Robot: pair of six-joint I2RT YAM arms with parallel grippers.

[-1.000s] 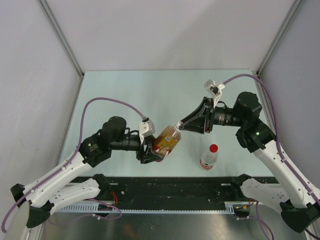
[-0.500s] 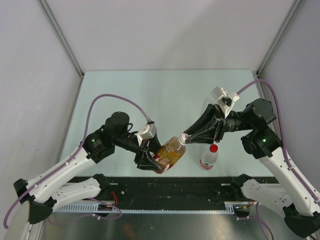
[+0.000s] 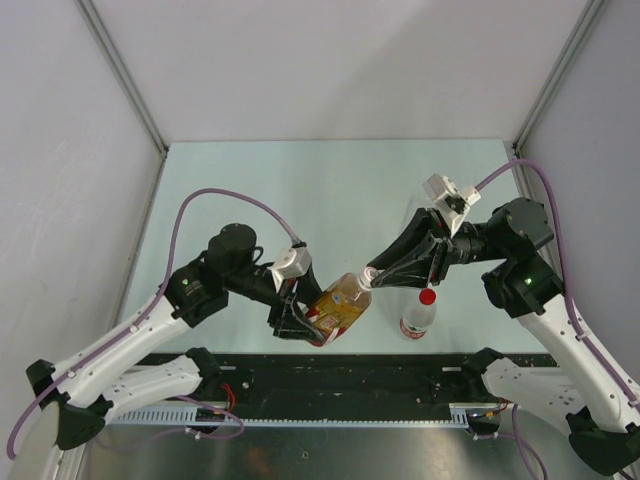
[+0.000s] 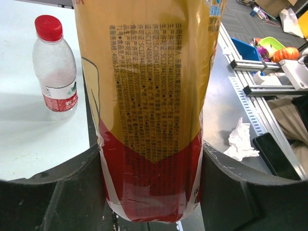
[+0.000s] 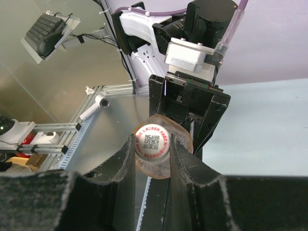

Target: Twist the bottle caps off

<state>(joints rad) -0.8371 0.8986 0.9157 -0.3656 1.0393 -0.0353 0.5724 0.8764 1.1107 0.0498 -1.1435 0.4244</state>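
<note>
A bottle of amber liquid (image 3: 338, 300) with a yellow-and-red label (image 4: 149, 96) hangs tilted above the table's near edge. My left gripper (image 3: 300, 318) is shut on its lower body, one finger (image 4: 57, 187) on each side. Its white cap (image 5: 153, 142), printed with a code, sits between the fingers of my right gripper (image 3: 372, 275), which is shut on it. A second, small clear bottle (image 3: 417, 320) with a red-and-white label stands upright to the right, its red cap (image 3: 427, 296) on; the left wrist view also shows this bottle (image 4: 55, 67).
The pale green table (image 3: 300, 190) is walled by white panels at the back and sides. A black strip (image 3: 350, 370) runs along the near edge between the arm bases. The standing bottle is just below my right arm's wrist.
Both arms shifted toward the near edge and slightly right with the amber bottle, and my right wrist turned. Over the last half second almost nothing has moved.
</note>
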